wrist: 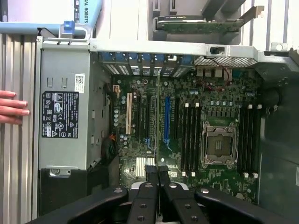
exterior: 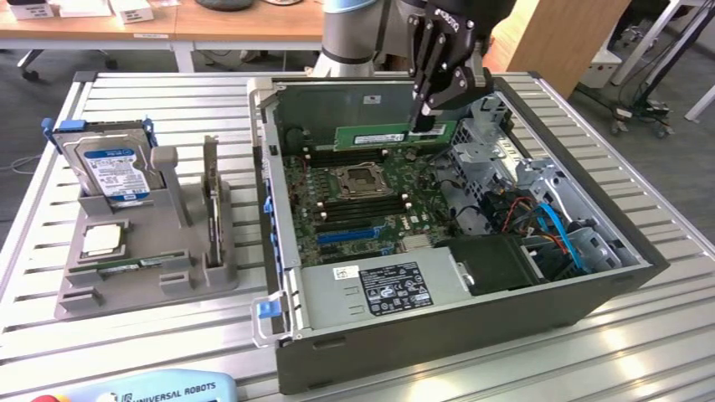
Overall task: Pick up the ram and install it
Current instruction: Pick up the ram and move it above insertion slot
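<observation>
While the arm hangs over the open computer case (exterior: 447,343), the gripper (exterior: 424,126) has its fingers pinched narrow on the ram (exterior: 380,134), grabbing it at the end toward the exterior view's right. The stick is level with its long edge down, up over the motherboard (exterior: 335,219) high above the expansion slots, on the power-supply side of the empty CPU socket (exterior: 363,178). Its bottom edge isn't touching a memory slot, it's still well above them. On the wrist cam the fingers (wrist: 150,179) sit nearly together over the board, with the socket off to one side. Somebody's hand (wrist: 11,108) is on the slatted table right beside the power supply (wrist: 60,126). Over on the exterior view's left, well apart from the case, the gray holder (exterior: 146,289) has the blue-labelled hard drive (exterior: 112,167), the square processor chip (exterior: 103,239) and an expansion card (exterior: 210,201) standing on edge
</observation>
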`<state>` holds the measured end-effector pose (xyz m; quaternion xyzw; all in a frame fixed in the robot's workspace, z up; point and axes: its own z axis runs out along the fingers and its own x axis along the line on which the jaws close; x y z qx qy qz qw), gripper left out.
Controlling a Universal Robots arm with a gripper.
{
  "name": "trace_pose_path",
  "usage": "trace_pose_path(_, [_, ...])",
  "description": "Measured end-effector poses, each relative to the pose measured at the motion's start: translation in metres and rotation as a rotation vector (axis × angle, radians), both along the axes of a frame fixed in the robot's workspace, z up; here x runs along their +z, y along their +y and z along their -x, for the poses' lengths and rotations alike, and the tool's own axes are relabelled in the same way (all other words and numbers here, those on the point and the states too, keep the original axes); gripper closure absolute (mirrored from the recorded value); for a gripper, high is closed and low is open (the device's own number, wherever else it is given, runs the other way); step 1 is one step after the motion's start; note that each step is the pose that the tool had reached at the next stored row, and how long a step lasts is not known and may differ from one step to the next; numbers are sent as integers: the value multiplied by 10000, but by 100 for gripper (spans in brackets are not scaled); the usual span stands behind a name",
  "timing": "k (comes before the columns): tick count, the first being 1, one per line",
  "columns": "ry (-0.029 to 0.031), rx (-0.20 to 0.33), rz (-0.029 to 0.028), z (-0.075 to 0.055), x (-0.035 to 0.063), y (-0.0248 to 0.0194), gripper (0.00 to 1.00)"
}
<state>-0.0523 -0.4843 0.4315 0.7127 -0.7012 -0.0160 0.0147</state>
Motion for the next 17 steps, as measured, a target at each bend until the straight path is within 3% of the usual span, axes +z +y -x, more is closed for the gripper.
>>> trace_pose_path(3, [0,-1,0,-1,-2,30,89])
trace_pose_path(9, [0,-13,0,0,-10,177,89])
trace_pose_path(17, [0,-30,0,0,-22,342,89])
